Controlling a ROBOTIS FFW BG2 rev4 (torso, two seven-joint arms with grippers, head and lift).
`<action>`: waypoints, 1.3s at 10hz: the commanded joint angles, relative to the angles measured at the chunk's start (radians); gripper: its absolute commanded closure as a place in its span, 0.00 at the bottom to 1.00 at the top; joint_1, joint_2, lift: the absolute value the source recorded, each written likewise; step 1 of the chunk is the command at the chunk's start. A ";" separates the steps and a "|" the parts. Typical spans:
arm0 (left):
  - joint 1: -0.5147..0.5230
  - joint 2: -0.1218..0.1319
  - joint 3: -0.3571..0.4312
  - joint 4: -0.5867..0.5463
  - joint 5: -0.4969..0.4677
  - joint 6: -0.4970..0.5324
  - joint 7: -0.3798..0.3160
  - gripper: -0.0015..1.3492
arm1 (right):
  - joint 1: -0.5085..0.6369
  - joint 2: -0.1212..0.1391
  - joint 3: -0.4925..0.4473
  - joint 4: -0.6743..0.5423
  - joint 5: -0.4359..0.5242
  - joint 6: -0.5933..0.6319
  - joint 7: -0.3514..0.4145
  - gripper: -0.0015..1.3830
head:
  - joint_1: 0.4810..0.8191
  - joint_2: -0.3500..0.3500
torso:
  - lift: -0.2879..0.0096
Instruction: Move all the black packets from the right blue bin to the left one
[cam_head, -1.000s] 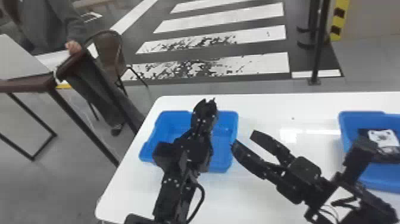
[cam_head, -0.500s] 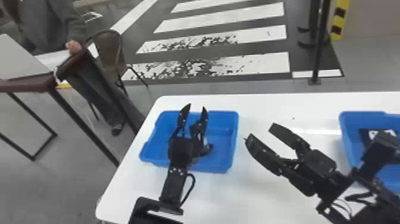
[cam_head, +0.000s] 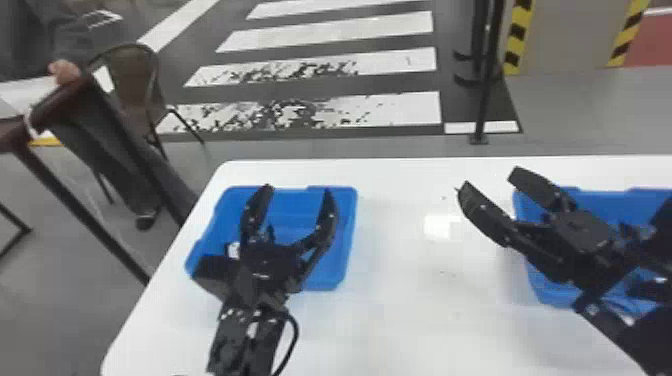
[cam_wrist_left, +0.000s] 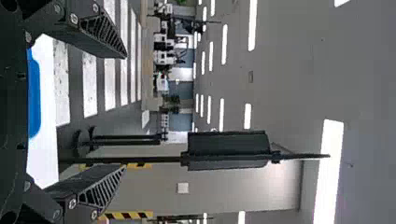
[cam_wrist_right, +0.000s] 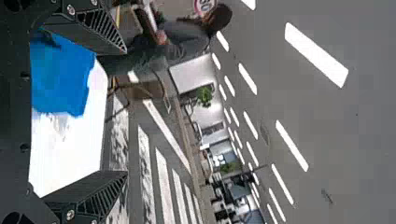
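Note:
Over the left blue bin, my left gripper stands wide open. Beside its base, low in that bin, a white patch shows, probably on a black packet that the gripper mostly hides. My right gripper is open too, at the left edge of the right blue bin; its arm covers much of that bin, and what lies inside cannot be told. In the left wrist view, the left gripper has nothing between its fingers. The right gripper is likewise apart and holds nothing in the right wrist view.
The white table carries both bins, with a wide stretch of its surface between them. A person's hand rests on a dark chair or table frame at the far left. A black post stands beyond the table.
The left gripper's fingers have parted, and a dark item with a white patch came into sight in the left bin. The right gripper has shifted toward the right bin. The head view has swung right.

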 joint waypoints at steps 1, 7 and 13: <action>0.147 0.007 -0.024 -0.261 0.105 0.150 -0.017 0.06 | 0.024 0.017 -0.113 -0.114 0.133 0.199 -0.038 0.08 | 0.63 0.76 | 0.50; 0.287 0.002 -0.030 -0.401 0.194 0.342 -0.043 0.06 | -0.094 0.044 -0.222 0.036 0.281 0.567 -0.213 0.08 | 0.63 0.40 | 0.50; 0.282 0.004 -0.034 -0.401 0.186 0.354 -0.046 0.06 | -0.216 0.044 -0.163 0.223 0.299 0.685 -0.219 0.09 | 0.63 0.37 | 0.50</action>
